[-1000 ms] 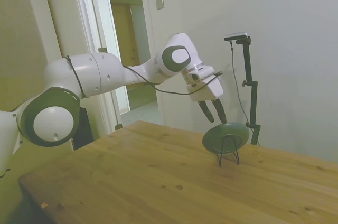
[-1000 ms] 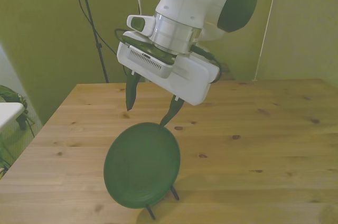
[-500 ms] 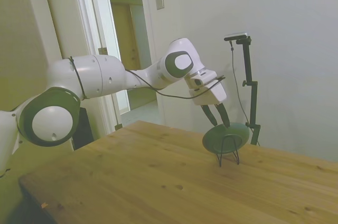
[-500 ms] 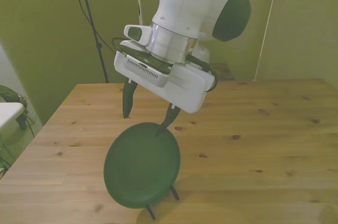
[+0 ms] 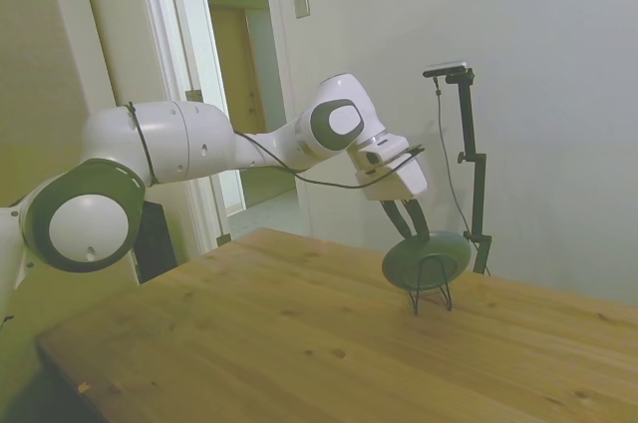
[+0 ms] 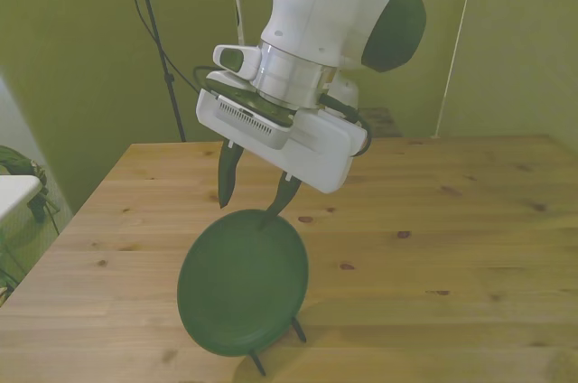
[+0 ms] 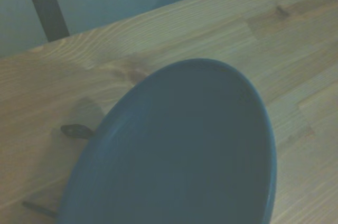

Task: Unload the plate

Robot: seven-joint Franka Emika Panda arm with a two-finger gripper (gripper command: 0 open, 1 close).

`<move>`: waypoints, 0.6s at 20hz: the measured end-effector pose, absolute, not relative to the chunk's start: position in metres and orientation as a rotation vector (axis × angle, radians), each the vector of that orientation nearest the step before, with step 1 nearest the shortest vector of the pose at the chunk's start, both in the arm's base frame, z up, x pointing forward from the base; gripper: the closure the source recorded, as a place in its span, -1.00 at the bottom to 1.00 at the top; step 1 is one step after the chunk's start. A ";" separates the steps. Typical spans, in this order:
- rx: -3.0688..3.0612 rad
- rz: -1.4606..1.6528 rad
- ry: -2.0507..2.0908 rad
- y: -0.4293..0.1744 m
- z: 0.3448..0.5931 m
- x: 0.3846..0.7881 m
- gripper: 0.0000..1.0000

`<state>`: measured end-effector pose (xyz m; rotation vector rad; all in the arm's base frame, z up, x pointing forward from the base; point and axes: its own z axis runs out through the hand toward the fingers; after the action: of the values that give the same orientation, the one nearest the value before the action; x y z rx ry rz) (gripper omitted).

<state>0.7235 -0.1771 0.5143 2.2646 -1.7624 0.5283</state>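
The plate [image 6: 242, 284] is round and dark green, and it stands on its edge in a thin black wire stand [image 6: 256, 363]. In the front view it sits in the lower middle of the frame, a bit to the left, and its open face looks out at the camera. It leans back a little. In the side view the plate [image 5: 427, 259] is to the right of the middle of the frame, and the wire stand [image 5: 431, 293] holds it up on the wooden tabletop [image 5: 299, 353]. The white arm [image 5: 199, 144] comes in from the left of the side view and bends down to the plate. The gripper [image 6: 248, 200] hangs right over the top edge of the plate. Its jaws are open, with a clear gap between the two dark fingers [image 6: 227, 182]. In the front view one finger points down just behind the top rim, and the tip of the other finger is at the rim itself. I cannot tell if a finger is touching the plate. In the side view the gripper [image 5: 412, 231] is just above the plate's top edge. The wrist view is blurry and shows the plate [image 7: 190, 150] from close by, filling much of the frame, with the tabletop [image 7: 158, 39] around it and a dark foot of the wire stand [image 7: 76, 130] on the wood beside it. The plate is not held.
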 end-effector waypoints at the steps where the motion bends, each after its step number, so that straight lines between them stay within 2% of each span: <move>1: 2.265 0.528 -1.762 -0.177 0.514 0.724 1.00; 12: 2.259 0.528 -1.768 -0.181 0.514 0.723 1.00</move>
<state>0.7226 -0.1813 0.5137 2.2592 -1.7678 0.5277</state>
